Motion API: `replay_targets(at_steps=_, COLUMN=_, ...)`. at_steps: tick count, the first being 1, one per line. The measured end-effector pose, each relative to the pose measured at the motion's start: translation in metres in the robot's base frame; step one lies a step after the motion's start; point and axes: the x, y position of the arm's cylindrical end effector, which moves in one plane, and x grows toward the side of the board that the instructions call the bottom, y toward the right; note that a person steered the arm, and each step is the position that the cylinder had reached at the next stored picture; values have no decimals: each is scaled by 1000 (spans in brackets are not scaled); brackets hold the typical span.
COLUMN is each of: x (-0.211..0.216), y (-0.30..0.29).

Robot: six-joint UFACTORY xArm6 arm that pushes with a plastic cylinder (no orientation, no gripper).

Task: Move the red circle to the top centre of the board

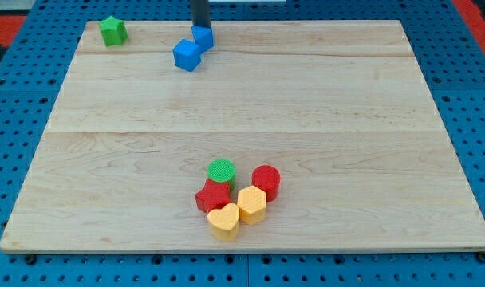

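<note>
The red circle [266,181] stands near the view's bottom centre of the wooden board [322,112], at the right of a tight cluster. It touches a yellow hexagon [251,204]. My tip [200,29] is at the view's top centre, far from the red circle. It sits right behind a small blue block [203,37], and whether it touches that block cannot be told.
The cluster also holds a green circle [221,170], a red star-like block [213,196] and a yellow heart [223,222]. A blue cube [187,55] lies just below-left of the small blue block. A green star-like block [112,30] sits at the top left corner.
</note>
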Motion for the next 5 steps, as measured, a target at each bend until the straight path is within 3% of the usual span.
replay_targets(at_steps=2, x=68, y=7)
replay_targets(at_steps=3, x=71, y=35)
replay_targets(at_steps=5, x=83, y=197)
